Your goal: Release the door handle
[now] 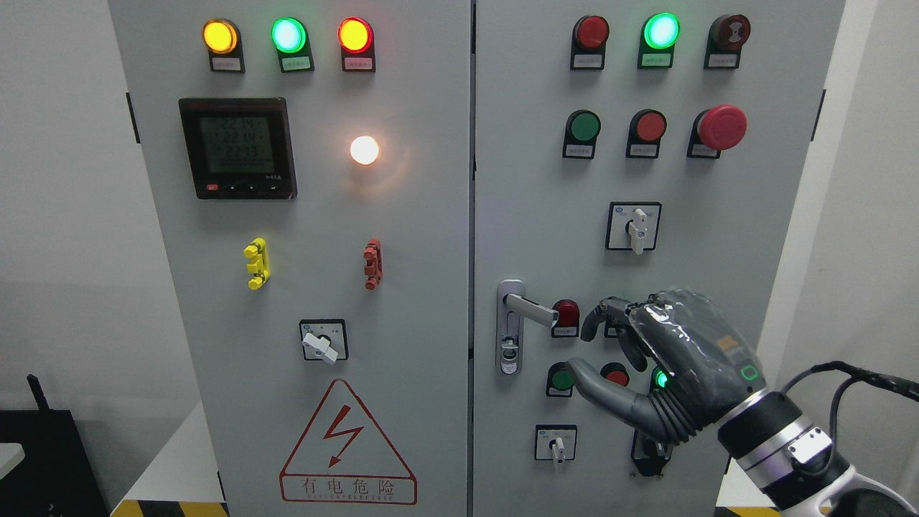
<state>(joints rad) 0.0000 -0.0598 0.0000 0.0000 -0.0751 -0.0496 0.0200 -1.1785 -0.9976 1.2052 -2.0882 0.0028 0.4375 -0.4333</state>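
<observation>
- One handle [530, 310] stood on the right door [531, 179], at its left edge about halfway down, lever swung out toward the right, nothing touching it.
- One right hand [646, 359] hung just right of the lever, apart from it, fingers [599, 316] loosely curved and thumb [589, 380] stretched left, holding nothing.
- Progress, as judged: the release did not look done yet; grasping and working the handle seemed left.
- Left arm: not shown.
- Right door also carried lamps, push buttons, a red stop button [721, 127] and rotary switches.
- Left door [416, 287] carried three lit lamps, a meter [238, 148], a white light [364, 149], a warning triangle [347, 445].
- Containers: the cabinet only, both doors looked shut, contents hidden.
</observation>
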